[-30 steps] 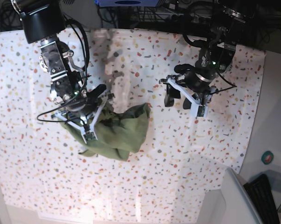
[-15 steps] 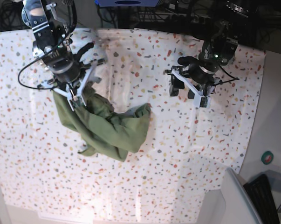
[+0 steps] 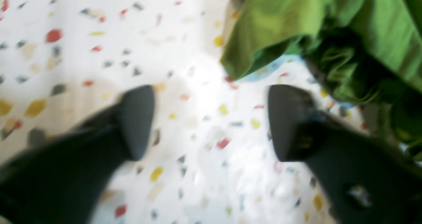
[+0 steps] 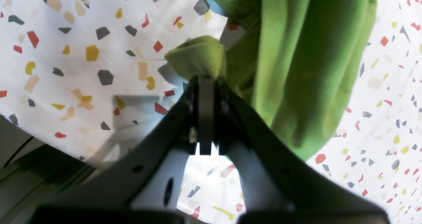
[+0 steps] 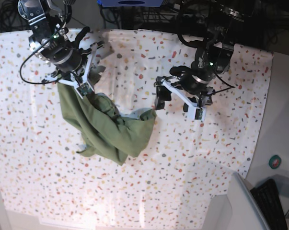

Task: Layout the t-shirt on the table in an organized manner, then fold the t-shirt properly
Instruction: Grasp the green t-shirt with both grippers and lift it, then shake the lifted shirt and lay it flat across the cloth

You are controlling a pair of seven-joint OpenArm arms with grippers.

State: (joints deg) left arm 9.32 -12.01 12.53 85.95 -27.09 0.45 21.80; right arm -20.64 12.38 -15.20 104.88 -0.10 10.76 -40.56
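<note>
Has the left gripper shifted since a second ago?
Yes. The left gripper has moved along the speckled white table cloth toward the crumpled olive-green t-shirt, jaws wider.

Right gripper (image 4: 206, 85): jaws pinched together on a fold of the t-shirt (image 4: 296, 62), arm raised.
Left gripper (image 3: 211, 121): jaws spread wide, holding nothing, tilted low over the table (image 3: 99, 36).

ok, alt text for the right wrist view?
The right gripper, jaws shut, pinches a bunched edge of the olive-green t-shirt, which hangs in long folds to its right. Below lies the table, white with coloured flecks.
</note>
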